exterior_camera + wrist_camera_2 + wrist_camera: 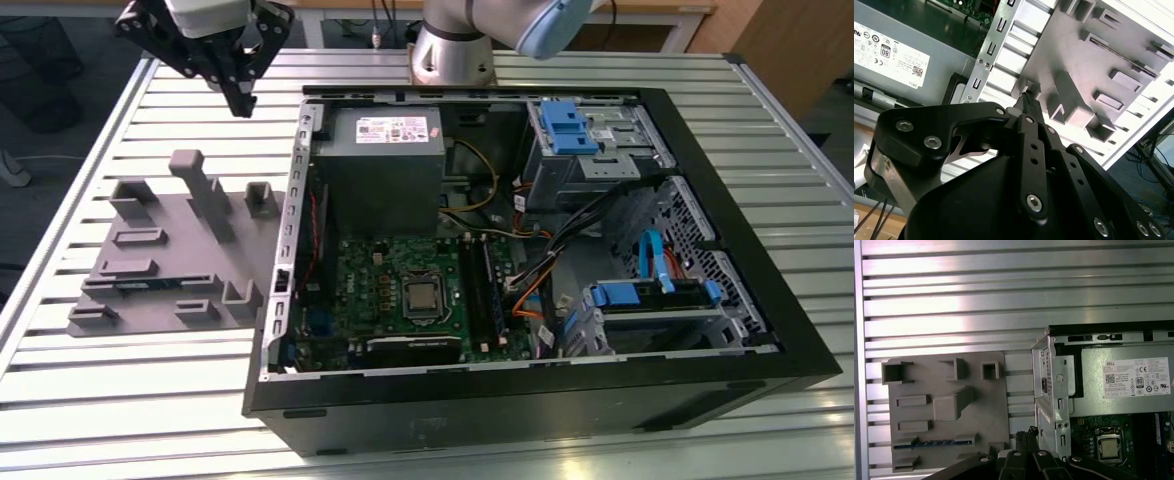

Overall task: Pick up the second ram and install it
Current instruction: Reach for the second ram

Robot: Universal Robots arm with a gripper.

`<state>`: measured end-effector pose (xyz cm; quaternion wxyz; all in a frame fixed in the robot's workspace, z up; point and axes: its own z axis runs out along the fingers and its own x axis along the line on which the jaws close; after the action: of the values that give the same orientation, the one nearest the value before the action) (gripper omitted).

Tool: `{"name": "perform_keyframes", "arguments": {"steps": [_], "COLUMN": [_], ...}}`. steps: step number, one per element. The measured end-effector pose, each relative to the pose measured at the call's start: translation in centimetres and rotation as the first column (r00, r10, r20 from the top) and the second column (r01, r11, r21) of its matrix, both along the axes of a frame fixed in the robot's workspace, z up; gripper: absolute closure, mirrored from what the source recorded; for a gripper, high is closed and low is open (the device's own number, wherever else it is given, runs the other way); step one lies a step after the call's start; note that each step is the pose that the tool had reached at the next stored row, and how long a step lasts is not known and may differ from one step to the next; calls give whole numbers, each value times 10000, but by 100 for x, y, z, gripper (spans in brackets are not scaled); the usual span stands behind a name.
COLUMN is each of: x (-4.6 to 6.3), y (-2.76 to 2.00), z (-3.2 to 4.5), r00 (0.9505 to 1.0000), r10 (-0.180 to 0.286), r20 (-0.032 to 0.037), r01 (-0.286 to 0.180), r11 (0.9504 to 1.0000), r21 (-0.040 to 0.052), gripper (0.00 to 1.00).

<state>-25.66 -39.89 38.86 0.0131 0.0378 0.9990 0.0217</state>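
Gripper (244, 100) hangs in the air over the counter (120, 400), off the far corner of the open case (534, 400) on the exterior view's left, at the power supply (380, 150) end. Jaws are clenched tip to tip and empty; in both wrist views the black fingers (1033, 150) meet in a point. Ram (934, 443) is in the grey fixture (160, 255). It's a thin blue-green strip on edge in a long slot, seen in the first wrist view. That slot is at the fixture end away from the tall posts (200, 190). In the exterior view the jaws are up past the post end, so ram and jaws are well apart and not touching. In the first wrist view the fingertips sit over the gap between fixture and case wall, with the ram across the fixture from them. Fixture lies flat on the counter just beside the case, on the exterior view's left of it. Motherboard (400, 290) is exposed inside the case with the CPU (424, 297) bare. Long black slots (477, 290) run beside the CPU; can't tell what's seated in them.
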Motion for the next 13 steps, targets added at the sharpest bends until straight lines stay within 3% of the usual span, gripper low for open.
{"name": "perform_keyframes", "arguments": {"steps": [13], "x": [-77], "y": [0], "z": [-4], "r00": [10000], "r10": [0], "r20": [0], "r01": [0], "r11": [10000], "r21": [0], "gripper": [87]}}
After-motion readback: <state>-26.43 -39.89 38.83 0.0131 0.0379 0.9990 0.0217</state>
